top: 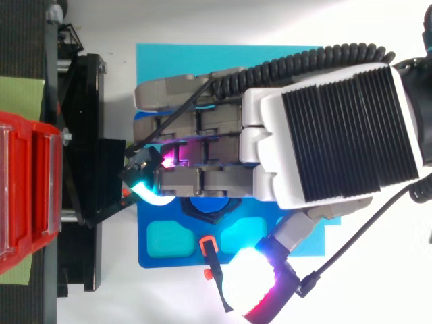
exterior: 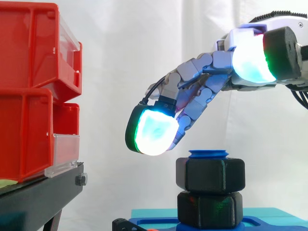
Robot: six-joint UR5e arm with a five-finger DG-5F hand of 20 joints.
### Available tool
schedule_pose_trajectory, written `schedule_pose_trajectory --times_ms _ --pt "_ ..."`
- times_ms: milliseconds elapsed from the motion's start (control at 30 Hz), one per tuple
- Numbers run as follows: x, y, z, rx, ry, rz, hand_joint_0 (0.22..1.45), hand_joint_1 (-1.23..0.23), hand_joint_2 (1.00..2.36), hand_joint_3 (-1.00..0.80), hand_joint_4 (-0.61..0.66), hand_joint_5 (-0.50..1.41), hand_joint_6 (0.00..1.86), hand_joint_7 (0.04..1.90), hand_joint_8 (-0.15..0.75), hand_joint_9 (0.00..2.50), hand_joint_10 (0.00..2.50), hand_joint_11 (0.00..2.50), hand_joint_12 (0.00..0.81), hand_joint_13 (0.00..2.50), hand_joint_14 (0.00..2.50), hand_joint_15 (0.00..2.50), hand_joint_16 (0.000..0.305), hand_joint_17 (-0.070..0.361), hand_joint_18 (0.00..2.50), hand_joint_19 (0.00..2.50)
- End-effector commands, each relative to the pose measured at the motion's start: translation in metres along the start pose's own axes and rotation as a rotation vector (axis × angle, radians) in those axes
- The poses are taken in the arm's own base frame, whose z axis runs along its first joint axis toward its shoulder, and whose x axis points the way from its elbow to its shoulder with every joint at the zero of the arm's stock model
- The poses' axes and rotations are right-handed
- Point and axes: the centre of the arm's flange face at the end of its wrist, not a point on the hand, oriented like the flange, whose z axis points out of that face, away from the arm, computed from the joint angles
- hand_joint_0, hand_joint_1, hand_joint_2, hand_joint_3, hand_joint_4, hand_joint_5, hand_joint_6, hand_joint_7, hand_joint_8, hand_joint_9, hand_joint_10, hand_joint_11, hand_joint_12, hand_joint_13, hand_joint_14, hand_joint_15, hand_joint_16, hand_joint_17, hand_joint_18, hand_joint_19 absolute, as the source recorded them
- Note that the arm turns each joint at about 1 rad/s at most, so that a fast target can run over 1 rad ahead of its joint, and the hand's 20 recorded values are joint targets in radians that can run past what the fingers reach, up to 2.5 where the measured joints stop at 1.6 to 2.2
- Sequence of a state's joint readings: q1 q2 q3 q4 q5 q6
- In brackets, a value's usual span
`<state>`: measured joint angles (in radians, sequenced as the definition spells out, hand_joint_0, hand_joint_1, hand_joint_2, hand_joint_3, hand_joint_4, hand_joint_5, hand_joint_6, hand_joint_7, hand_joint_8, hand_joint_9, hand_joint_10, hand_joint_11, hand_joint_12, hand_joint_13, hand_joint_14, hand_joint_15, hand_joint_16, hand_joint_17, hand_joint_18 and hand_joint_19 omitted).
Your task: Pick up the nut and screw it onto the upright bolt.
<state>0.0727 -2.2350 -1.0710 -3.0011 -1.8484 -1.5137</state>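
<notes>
Directly beneath the robot hand (exterior: 199,91), the black nut (exterior: 210,174) sits on the upright blue bolt (exterior: 208,154), stacked over a second black nut (exterior: 210,209) on the blue base (top: 145,256). The robot hand hovers just above, fingers loosely extended, grasping nothing. Its glowing fingertip (exterior: 154,132) hangs beside the bolt's top, toward the red bins (exterior: 33,96).

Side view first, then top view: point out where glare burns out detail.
Side view: the robot hand's pads burn out white; the lower nut catches a green sheen. Top view: one pad glares white at the bottom; magenta spills between fingers.
</notes>
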Motion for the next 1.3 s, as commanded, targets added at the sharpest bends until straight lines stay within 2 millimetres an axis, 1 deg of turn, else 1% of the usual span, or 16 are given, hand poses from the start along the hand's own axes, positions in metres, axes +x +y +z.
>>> schedule_pose_trajectory --times_ms 0,100,333,533,667,767,933,1233,1267 --pt "0.004 0.0 0.0 0.001 0.001 0.001 0.47 0.04 1.0 -0.5 0.21 -0.11 0.5 0.66 0.239 0.69 0.0 0.0 0.315 0.42 0.0 0.0 0.035 0.079 0.08 0.0" --pt "0.009 0.001 -0.001 0.007 0.003 0.002 0.47 0.04 1.0 -0.5 0.21 -0.11 0.5 0.67 0.24 0.69 0.0 0.0 0.315 0.42 0.0 0.0 0.035 0.079 0.08 0.0" --pt "0.009 0.001 -0.001 0.007 0.0 0.0 0.47 0.04 1.0 -0.5 0.21 -0.11 0.5 0.69 0.246 0.69 0.0 0.0 0.316 0.41 0.0 0.0 0.035 0.079 0.08 0.0" --pt "0.011 0.0 -0.002 0.009 0.009 0.001 0.47 0.04 1.0 -0.5 0.21 -0.1 0.5 0.74 0.253 0.69 0.0 0.0 0.315 0.42 0.0 0.0 0.035 0.079 0.08 0.0" --pt "0.01 -0.002 -0.003 0.012 0.009 0.001 0.48 0.03 1.0 -0.5 0.23 -0.08 0.5 0.84 0.262 0.71 0.0 0.0 0.31 0.44 0.0 0.0 0.034 0.077 0.1 0.0" --pt "0.01 -0.003 -0.004 0.012 0.012 0.002 0.49 0.01 1.0 -0.5 0.27 -0.05 0.5 0.98 0.267 0.75 0.0 0.0 0.301 0.47 0.0 0.0 0.033 0.073 0.13 0.0" --pt "0.01 -0.007 -0.006 0.015 0.013 0.002 0.5 -0.01 1.0 -0.5 0.23 -0.02 0.5 1.14 0.272 0.82 0.0 0.0 0.291 0.52 0.0 0.0 0.031 0.069 0.17 0.0" --pt "0.01 -0.018 -0.011 0.026 0.014 -0.017 0.51 -0.03 1.0 -0.5 0.2 0.02 0.5 1.3 0.282 0.89 0.0 0.0 0.279 0.57 0.0 0.0 0.029 0.064 0.23 0.0" --pt "0.01 -0.019 -0.012 0.027 0.014 -0.017 0.51 -0.04 1.0 -0.5 0.19 0.04 0.5 1.36 0.278 0.91 0.0 0.0 0.273 0.59 0.0 0.0 0.028 0.063 0.25 0.0"
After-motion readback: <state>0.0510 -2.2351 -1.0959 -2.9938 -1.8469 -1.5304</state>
